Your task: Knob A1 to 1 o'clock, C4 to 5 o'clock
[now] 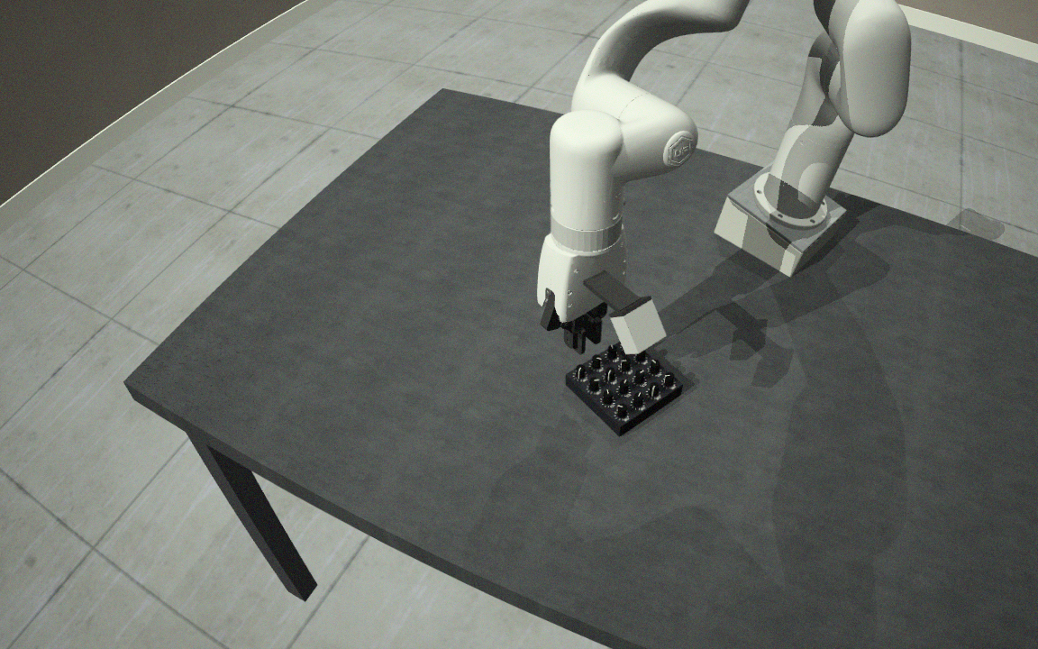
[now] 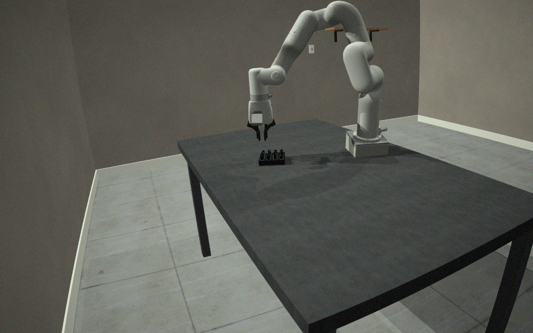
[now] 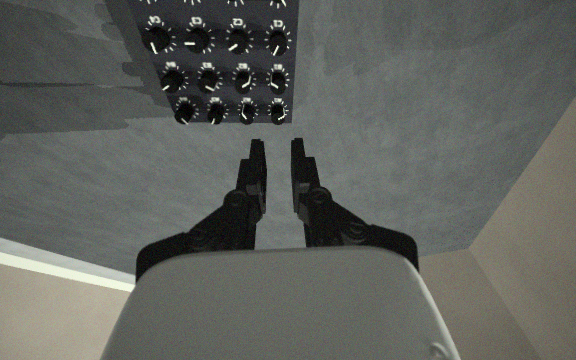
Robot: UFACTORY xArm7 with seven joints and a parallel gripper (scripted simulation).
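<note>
1. Progress: nothing appears turned yet. The gripper hangs above the counter, just off one edge of the box, touching no knob. Both turns, A1 and C4, look still to do.
2. Fingers: drawn in to a narrow gap, not fully pressed together, nothing between them. This looks like a pre-set width for a knob.
3. Box location: standing flat on the counter, toward its left-far part in the exterior view, well apart from the arm base. Gripper sits above and just left of the box there.
4. Box look: small black square, four rows of four black knobs, each with a white line and a ring of white ticks. Wrist view shows three full rows and the edge of a fourth; lines point every which way.
5. Labels are too blurred to read, and no socket is visible, so which knob is A1 or C4 cannot be told.
</note>
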